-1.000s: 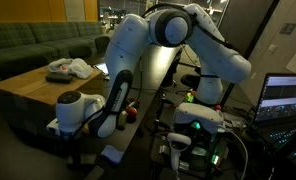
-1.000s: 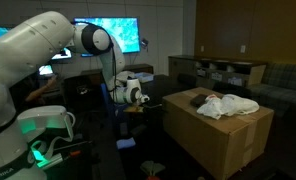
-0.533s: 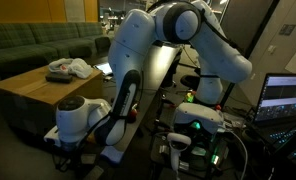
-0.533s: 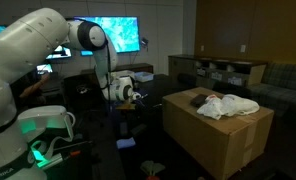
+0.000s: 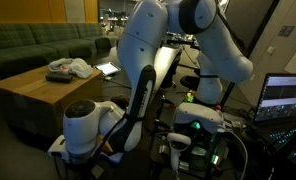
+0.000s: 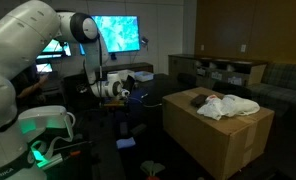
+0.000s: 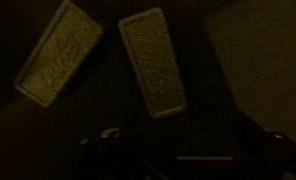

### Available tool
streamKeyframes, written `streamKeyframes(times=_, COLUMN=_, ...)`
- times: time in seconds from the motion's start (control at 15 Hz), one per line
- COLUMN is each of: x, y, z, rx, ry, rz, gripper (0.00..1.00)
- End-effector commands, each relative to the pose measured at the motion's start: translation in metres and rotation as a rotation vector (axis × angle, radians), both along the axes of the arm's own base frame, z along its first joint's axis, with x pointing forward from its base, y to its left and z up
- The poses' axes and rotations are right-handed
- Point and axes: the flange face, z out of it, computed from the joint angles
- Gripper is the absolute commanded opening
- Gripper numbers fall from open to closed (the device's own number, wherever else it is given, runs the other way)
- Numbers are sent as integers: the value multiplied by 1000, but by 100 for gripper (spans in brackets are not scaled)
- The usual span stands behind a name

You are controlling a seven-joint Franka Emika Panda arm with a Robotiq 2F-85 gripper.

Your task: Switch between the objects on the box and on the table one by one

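A white plastic bag lies crumpled on top of the cardboard box, with a dark piece just beside it on the left. It looks light and limp, so I'd pinch a raised fold near its middle. Well off to the left, the gripper hangs low, jaws spread, holding nothing.

A pale textured slab beside a second slab, both tilted, apart, in near darkness
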Motion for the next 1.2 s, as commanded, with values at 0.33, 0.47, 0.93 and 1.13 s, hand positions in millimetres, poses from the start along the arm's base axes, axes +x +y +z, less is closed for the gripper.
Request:
streamKeyframes(times=0.33, x=-29, y=5, z=-6, rx=-4, ry=21, rz=62, gripper=100)
streamKeyframes(times=0.47, x=-30, y=7, z=-11, rx=-7, ry=24, rz=70, gripper=100)
streamKeyframes(times=0.93, x=-27, y=5, z=-28, rx=-19, ry=37, rz=90, gripper=100)
streamKeyframes(times=1.13, x=-17, y=1, z=-34, rx=-25, ry=35, rz=90, gripper=100)
